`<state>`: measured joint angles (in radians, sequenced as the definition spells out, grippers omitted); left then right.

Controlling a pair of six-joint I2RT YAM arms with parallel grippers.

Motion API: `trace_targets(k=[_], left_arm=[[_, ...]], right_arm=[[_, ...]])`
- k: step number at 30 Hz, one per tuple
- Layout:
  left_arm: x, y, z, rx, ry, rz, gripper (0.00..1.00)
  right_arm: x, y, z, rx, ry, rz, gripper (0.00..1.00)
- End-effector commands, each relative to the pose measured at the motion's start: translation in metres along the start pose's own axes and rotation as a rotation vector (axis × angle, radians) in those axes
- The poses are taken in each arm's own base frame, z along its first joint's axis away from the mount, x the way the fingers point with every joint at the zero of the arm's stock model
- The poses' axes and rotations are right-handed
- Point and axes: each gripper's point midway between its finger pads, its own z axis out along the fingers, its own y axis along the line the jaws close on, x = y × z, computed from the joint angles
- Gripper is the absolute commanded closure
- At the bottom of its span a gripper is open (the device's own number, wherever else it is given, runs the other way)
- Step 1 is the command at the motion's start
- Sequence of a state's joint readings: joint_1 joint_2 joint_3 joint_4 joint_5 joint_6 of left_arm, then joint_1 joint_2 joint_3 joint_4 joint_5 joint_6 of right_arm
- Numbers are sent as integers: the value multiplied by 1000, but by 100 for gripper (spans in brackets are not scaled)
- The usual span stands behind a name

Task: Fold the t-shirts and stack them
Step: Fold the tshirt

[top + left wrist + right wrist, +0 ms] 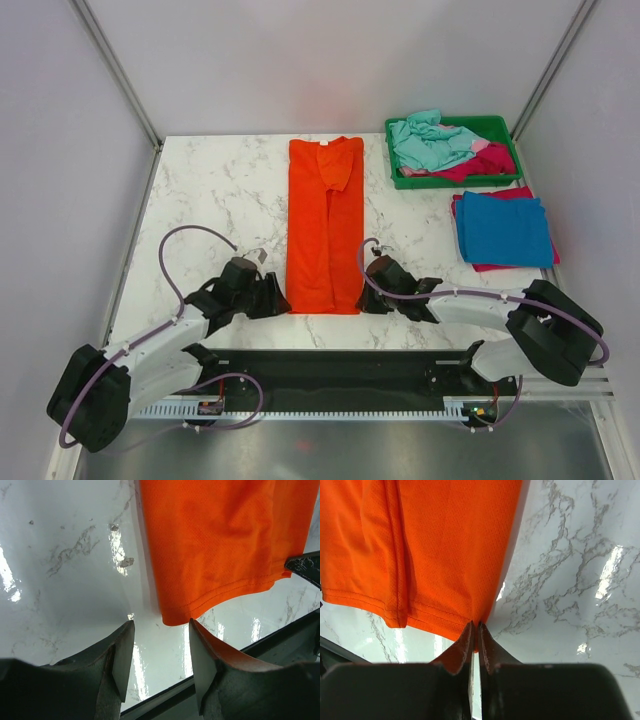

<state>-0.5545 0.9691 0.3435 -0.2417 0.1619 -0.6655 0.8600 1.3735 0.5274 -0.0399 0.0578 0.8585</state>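
**Right claw pinched on the orange hem, left claw open beside it**

I take my bearings from the orange t-shirt [322, 230]. It lies mid-tabletop [220, 190], folded lengthwise into a long narrow strip, with the collar at the far end and the hem toward the arm bases.

Just left of its near left corner sits my left claw [268, 298]. Its jaws are roughly half open and hold nothing, and in the wrist view the shirt's corner lies just beyond the gap between them.

At the near right corner my right claw [475, 627] is closed, its fingers [462, 645] pinched together on the hem.

Right of the shirt's collar end stands a green tray [497, 124] holding a crumpled teal t-shirt [428, 142] and a crumpled magenta t-shirt [480, 165]. Nearer than the tray, a folded blue t-shirt [505, 228] rests on a folded magenta t-shirt [490, 267]. Nothing lies between either claw and the orange cloth.

A pale tag [325, 144] shows at the collar, too small for me to read.

Up close the orange fabric is a fine mesh knit with a double-stitched hem. One sleeve is folded across the far right part.
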Motion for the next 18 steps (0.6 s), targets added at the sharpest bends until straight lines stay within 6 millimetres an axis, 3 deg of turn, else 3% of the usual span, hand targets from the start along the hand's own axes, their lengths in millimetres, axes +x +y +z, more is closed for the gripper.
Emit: trace_targets(k=[1, 13, 18], left_arm=[[-11, -20, 0, 97, -55, -6, 45], [-11, -20, 11, 107, -55, -7, 46], [-4, -12, 21, 67, -25, -13, 67]], right_arm=[[8, -9, 2, 22, 15, -15, 92], [16, -14, 7, 31, 39, -26, 99], [17, -16, 8, 33, 42, -30, 100]])
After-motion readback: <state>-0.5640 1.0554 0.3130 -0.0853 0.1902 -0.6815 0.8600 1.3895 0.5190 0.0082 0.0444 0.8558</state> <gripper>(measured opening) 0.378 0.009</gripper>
